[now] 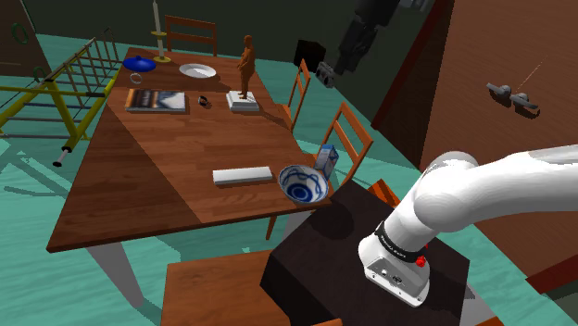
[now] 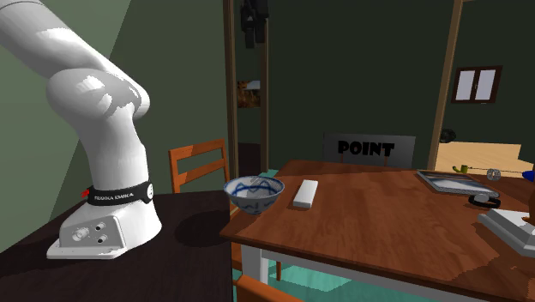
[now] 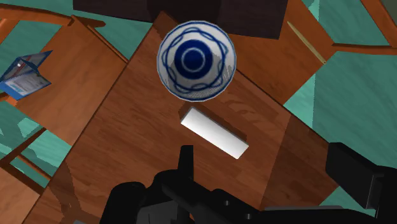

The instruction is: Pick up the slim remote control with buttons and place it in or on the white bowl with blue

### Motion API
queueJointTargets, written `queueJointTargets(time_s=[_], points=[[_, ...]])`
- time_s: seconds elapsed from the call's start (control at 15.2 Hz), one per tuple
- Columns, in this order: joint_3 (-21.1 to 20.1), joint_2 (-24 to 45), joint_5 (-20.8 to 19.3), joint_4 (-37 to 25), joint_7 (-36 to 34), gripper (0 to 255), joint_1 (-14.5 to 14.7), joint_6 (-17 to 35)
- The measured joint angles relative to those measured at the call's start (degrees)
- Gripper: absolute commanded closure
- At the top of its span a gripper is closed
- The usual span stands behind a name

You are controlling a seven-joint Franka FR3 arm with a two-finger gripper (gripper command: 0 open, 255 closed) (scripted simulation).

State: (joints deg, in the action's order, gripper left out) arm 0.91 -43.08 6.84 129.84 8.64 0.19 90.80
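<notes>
The remote [image 1: 243,174] is a slim plain white slab lying flat on the wooden table [image 1: 148,167], near the edge closest to the stand. Just beside it, toward the shoulder view's right, stands the white bowl with blue rings [image 1: 303,183]. My gripper [image 1: 332,69] hangs high above this end of the table, open and holding nothing. The wrist view looks straight down on the bowl [image 3: 196,60] and the remote [image 3: 214,132], with my gripper [image 3: 270,172] spread wide and far above both. In the second exterior view the remote [image 2: 305,193] lies right of the bowl [image 2: 254,193], and the gripper [image 2: 251,30] is at the top edge.
A blue carton [image 1: 326,159] sits on a wooden chair beside the bowl. Farther along the table are a brown figurine [image 1: 245,69], a book [image 1: 156,100], a white plate [image 1: 197,70], a blue dish [image 1: 139,63] and a candlestick [image 1: 157,32]. A yellow frame [image 1: 56,93] stands past the table.
</notes>
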Motion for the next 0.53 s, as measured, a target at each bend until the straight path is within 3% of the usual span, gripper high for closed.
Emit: queueJointTargets(time_s=[0.13, 0.53], points=[[0.0, 0.4, -0.1, 0.7, 0.6, 0, 0.2, 1.0], [-0.2, 5.2, -1.0, 6.4, 6.2, 0, 2.0, 10.7]])
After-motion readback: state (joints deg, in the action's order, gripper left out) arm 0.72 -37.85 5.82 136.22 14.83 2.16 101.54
